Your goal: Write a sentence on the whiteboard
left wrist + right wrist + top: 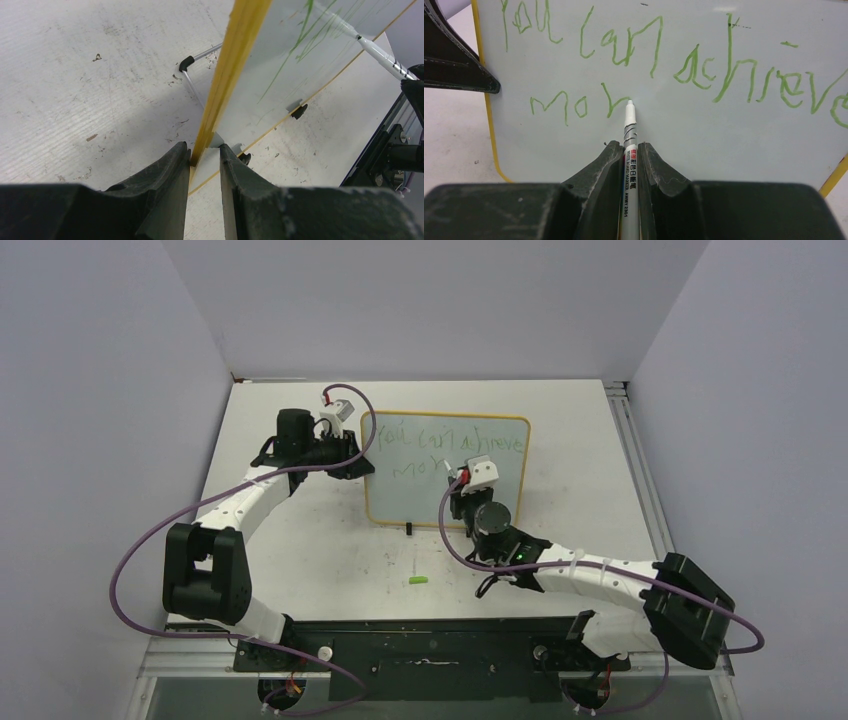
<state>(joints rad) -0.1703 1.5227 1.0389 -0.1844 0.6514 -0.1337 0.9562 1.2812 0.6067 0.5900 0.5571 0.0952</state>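
The whiteboard (440, 495) with a yellow frame stands mid-table; it also shows in the right wrist view (704, 135) and the left wrist view (260, 100). The green sentence (450, 443) reads "You can achieve" with "mor" below it (624, 55). My left gripper (205, 152) is shut on the board's yellow left edge (235, 60). My right gripper (629, 150) is shut on a white marker (630, 145), its tip touching the board just after the "r".
A green marker cap (418, 580) lies on the table in front of the board. A black clip foot (408, 529) sits at the board's near edge. A rail (640, 470) runs along the table's right side.
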